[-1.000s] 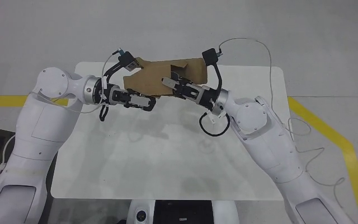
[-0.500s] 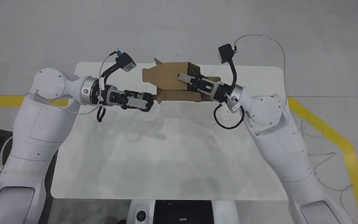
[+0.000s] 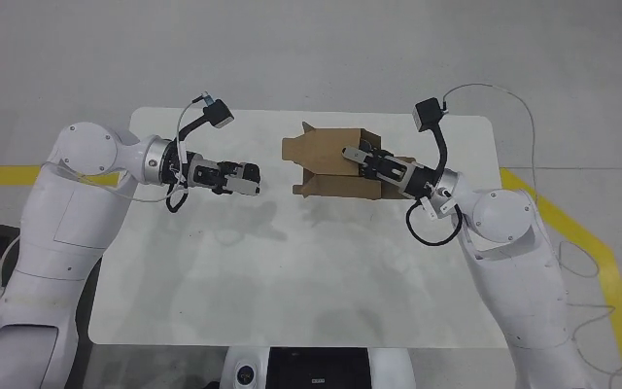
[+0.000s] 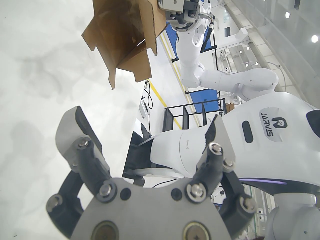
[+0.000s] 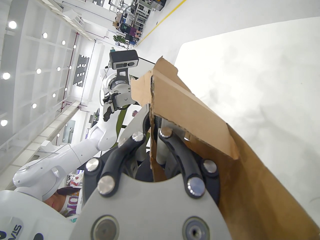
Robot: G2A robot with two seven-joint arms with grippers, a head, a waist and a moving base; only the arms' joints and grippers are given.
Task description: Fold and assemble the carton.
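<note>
The brown carton (image 3: 328, 165) hangs over the far middle of the white table (image 3: 292, 282), partly unfolded, its loose flaps pointing toward the left arm. My right gripper (image 3: 352, 154) is shut on one carton wall (image 5: 185, 116), with a finger on each side of the cardboard. My left gripper (image 3: 255, 177) is open and holds nothing, a short way from the carton's flaps. In the left wrist view the carton's open inside (image 4: 122, 26) faces my left gripper (image 4: 147, 123), and the right gripper (image 4: 175, 3) clamps its far edge.
The table's far edge (image 3: 292, 111) runs just behind the carton. Grey floor with a yellow line (image 3: 554, 209) surrounds the table. Bare tabletop lies in front of both arms.
The right gripper has carried the carton to the right, away from the left arm. The left gripper is still open and now stands apart from the carton.
</note>
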